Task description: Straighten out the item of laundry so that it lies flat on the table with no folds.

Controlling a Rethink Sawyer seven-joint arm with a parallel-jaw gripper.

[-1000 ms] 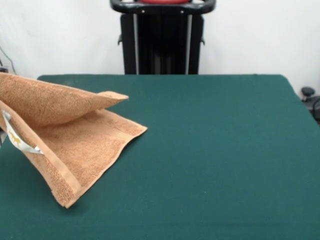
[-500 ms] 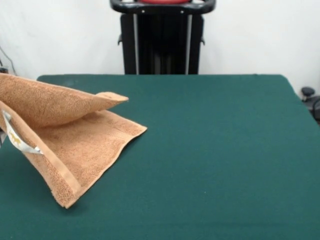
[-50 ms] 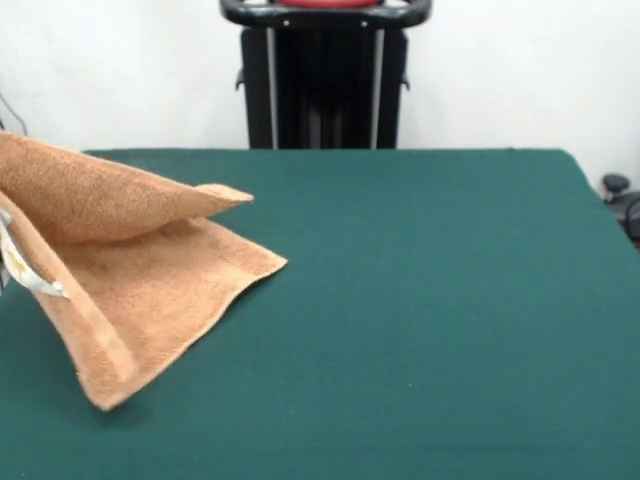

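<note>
The towel (image 3: 130,280) lies at the left side of the green surface (image 3: 420,300), running off the picture's left edge. It is not flat. Its lower layer rests on the surface and spreads out to two corners: one points right, toward the middle of the surface, and the other points toward the camera at the lower left. A woven border band runs along the left-hand edge down to that near corner. An upper layer is raised over the lower one, sloping from high at the left edge of the picture down to a pointed tip near the surface's far side (the tip seems to hang just above the lower layer, not pressed onto it). Between the two layers there is an open, wedge-shaped gap facing right.

A white label (image 3: 22,272) hangs at the towel's left edge, partly cut off by the picture's border.

The rest of the surface, from the middle to the right side, is bare green felt.

The claw does not show anywhere, so how far open it is cannot be told, but it is holding the towel up beyond the picture's left edge.
</note>
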